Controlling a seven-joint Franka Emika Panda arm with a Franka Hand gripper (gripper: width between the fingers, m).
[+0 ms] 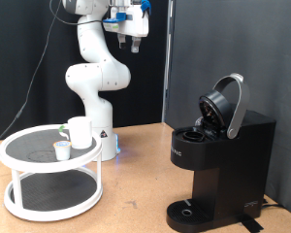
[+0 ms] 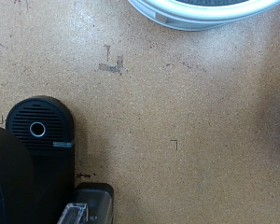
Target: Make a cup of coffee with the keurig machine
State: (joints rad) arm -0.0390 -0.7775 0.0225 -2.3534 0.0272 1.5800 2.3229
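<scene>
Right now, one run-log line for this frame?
gripper: raised high, holds nothing | keurig machine: lid open | cup: on white tiered stand, beside small pod | drip base: bare

gripper point(image 1: 133, 41) finger gap wide

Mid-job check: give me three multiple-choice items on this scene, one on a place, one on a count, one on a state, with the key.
1. Where does the plain white cylindrical cup stand?
A. on the top shelf of the round white two-tier stand
B. on the coffee maker's drip base
C. on the wooden table

2. How many white items sit on that shelf?
A. one
B. two
C. four

3. How is the domed lid of the black boxy keurig machine?
A. shut
B. raised open
C. removed

Key: 1 A, the cup rests on the upper tier; 2 B, the cup plus a small white pod; 3 B, the lid tilts up on its hinge. The gripper hangs high, holding nothing.
</scene>
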